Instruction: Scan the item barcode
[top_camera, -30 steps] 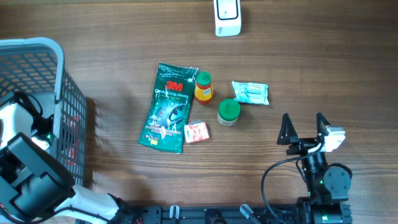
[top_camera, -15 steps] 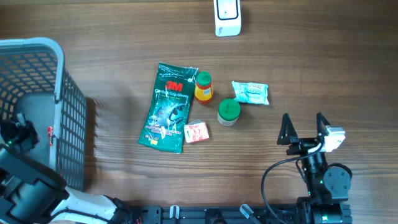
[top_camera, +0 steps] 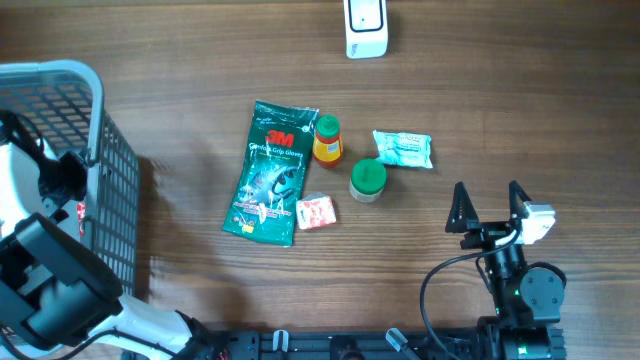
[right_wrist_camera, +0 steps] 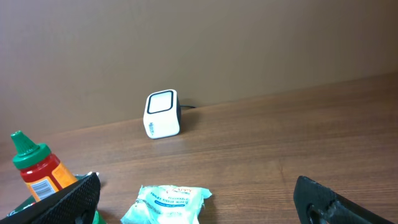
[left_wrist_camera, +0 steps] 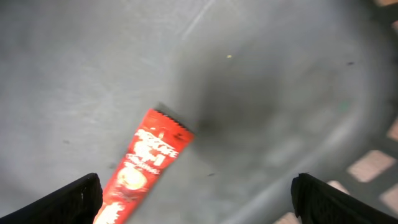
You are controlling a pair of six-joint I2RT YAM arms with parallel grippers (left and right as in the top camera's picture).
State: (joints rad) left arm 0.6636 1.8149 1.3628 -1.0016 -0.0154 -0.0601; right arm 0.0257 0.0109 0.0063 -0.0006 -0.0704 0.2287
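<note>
Left jaws: spread wide, tips at either edge of the wrist view, over the grey basket (left_wrist_camera: 280, 93) floor. Red sachet (left_wrist_camera: 146, 165) lies flat on that floor between them, nearer one tip, touching neither. Right jaws: wide, nothing between them, well above the table (right_wrist_camera: 280, 149). Scanner (right_wrist_camera: 162, 114) stands upright well ahead of them.

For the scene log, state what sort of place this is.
Likely a mock shop checkout on a wooden table: a white barcode scanner, a grey basket, and small goods such as a sauce bottle and a 3M glove pack.
</note>
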